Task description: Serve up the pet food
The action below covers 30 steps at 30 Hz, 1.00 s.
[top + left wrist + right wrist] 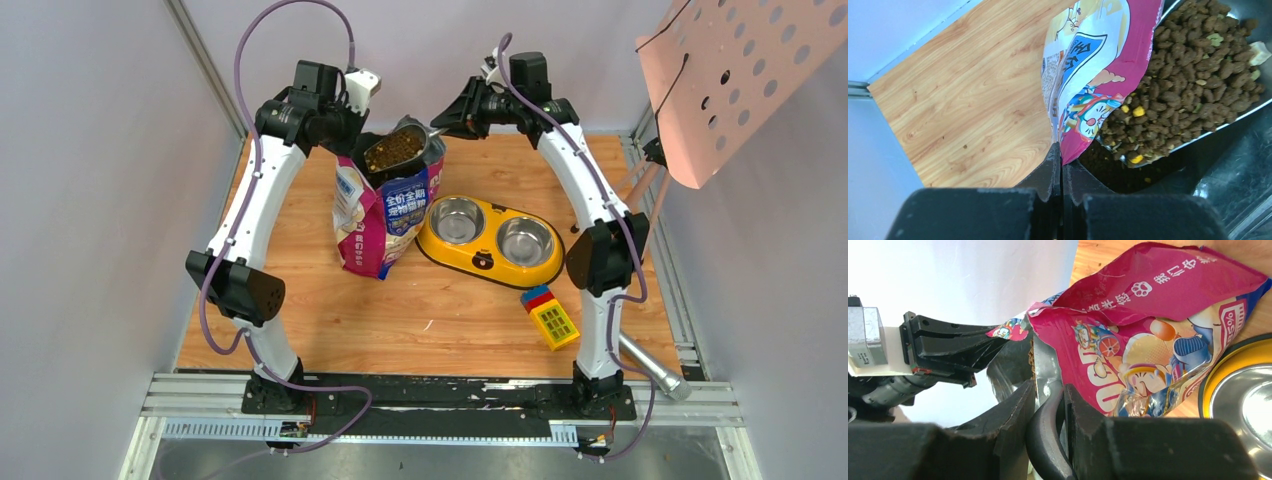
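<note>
Two arms: I have both raised over the far half of the table [430,320], meeting at the bag [385,220].
Left gripper [1062,159]: fingers pressed together on the bag's magenta top edge, pinching it.
Right gripper [1049,392]: clamped on the scoop [434,146] by its handle, which I see between the fingers in the right wrist view.
Scoop: held at the bag's open mouth, tilted, heaped full.
Kibble [1193,75]: dark brown pellets with a few yellow and pale bits, filling the scoop. I see more of it down inside the bag, under the scoop's lip.
Bag: stands upright on the wood, left of centre, top open.
Feeder [480,262]: yellow, just right of the bag, near its base. I cannot tell whether they touch.
Bowls: two steel ones, left [456,220] and right [524,240], both showing bare shiny metal.
Block [550,315]: yellow, blue and red toy, lying near the feeder, by the right arm.
</note>
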### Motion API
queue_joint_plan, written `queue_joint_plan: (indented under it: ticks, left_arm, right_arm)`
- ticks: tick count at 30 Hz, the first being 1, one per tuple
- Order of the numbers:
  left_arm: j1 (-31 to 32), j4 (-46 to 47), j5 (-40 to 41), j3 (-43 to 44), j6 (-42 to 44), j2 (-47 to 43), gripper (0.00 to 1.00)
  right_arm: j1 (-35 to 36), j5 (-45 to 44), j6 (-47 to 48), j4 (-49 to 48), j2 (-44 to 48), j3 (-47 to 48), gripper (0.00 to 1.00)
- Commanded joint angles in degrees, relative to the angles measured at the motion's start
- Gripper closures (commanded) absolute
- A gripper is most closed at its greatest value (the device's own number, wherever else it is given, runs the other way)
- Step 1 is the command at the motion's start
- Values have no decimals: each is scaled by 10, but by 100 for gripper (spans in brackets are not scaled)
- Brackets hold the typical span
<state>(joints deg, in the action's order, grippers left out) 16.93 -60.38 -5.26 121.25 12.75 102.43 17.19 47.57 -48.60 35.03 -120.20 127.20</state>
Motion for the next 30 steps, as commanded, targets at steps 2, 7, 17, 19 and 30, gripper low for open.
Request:
queue_joint_plan:
  ticks: [2,7,17,19,30]
  left_arm:
    - [-1,23,4,39,17,-69,100]
    - [-1,28,2,41,14,-72,100]
    - [0,29,7,26,18,-78,100]
    - [-1,29,13,25,25,-79,100]
    - [-1,38,51,-14,88,-104,100]
  right_arm:
    - [36,-130,53,30,39,58,100]
    - [71,-213,115,80,60,47,100]
    - [53,-159,95,64,62,37,100]
    - [51,-137,82,56,61,35,100]
    - [-8,101,-115,-93,55,-85,100]
